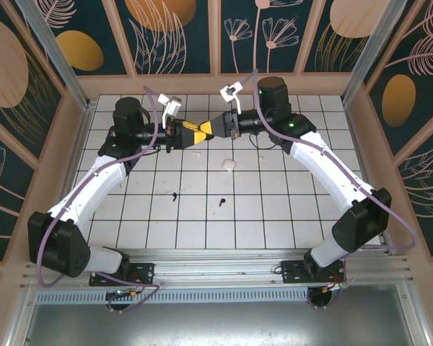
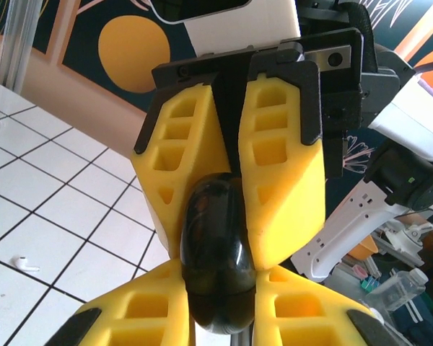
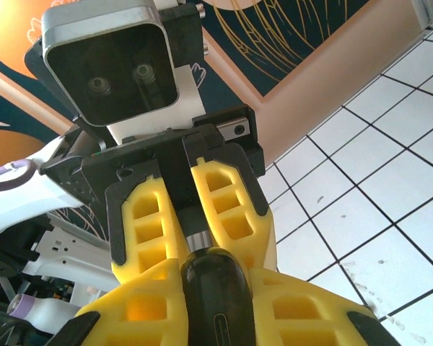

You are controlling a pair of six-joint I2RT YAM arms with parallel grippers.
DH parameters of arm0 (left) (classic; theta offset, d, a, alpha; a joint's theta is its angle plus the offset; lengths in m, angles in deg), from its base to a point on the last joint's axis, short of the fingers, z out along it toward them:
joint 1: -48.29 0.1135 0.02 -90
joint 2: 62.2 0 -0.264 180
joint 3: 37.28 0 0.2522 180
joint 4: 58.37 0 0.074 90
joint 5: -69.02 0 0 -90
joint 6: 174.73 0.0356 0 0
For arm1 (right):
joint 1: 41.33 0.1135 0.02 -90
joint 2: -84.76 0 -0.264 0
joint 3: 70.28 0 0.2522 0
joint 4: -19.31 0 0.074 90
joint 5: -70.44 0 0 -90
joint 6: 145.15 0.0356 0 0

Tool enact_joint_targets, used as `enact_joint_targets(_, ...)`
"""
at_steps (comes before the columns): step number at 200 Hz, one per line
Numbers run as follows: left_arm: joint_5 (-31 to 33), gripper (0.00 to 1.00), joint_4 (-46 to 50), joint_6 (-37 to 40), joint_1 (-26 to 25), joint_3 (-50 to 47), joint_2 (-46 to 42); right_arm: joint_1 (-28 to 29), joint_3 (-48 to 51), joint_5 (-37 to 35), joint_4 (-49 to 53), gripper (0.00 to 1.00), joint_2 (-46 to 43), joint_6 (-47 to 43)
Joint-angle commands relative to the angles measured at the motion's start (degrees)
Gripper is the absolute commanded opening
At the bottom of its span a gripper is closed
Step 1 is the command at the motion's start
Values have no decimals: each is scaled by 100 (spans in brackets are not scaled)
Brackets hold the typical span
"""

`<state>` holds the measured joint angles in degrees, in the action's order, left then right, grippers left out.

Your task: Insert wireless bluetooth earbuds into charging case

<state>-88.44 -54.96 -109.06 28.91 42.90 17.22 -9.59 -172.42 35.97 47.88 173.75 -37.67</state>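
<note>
From above, my left fingers [image 1: 190,138] and right fingers [image 1: 208,130] meet tip to tip. The earbuds [image 1: 175,194] lie on the worktop [image 1: 274,209], well apart from them. Left wrist: both pairs squeeze the black case [image 2: 216,259]. Right wrist: same squeeze. I think I should let go with my left fingers now.

So the table [image 1: 274,216] is white square tiles with dark lines between them, a bit scuffed in spots. A small white piece [image 1: 229,165] sits near the jaws, on the arm-base side and slightly right. Further that way lie a black earbud [image 1: 175,194], left of the jaws, and a second black earbud [image 1: 220,202], roughly in line with them.
</note>
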Motion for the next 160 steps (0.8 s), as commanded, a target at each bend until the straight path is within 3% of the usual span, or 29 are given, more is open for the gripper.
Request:
enact_joint_targets(1,440,30,50,305,34,178,-55,158,367,-144,-309,6,-50,484)
enact_joint_targets(12,691,48,-144,150,63,76,-138,162,689,-349,-962,5,-200,907)
enact_joint_targets(24,1092,58,-633,-240,108,-205,-296,162,1085,-603,-1730,5,-391,1424)
enact_joint_targets(51,1927,59,-2995,-1983,302,-1389,-600,148,1689,-1754,-3324,6,-634,2659)
enact_joint_targets(84,2934,59,-5757,-3894,238,-2451,-448,250,2109,-2501,-4957,5,-505,3763)
enact_joint_targets(119,3136,57,-6046,-4137,-81,-2373,-225,408,2273,-2905,-5764,4,-251,4238)
enact_joint_targets(160,3134,58,-6653,-4618,-128,-2250,76,541,2195,-2898,-5917,4,-68,4334)
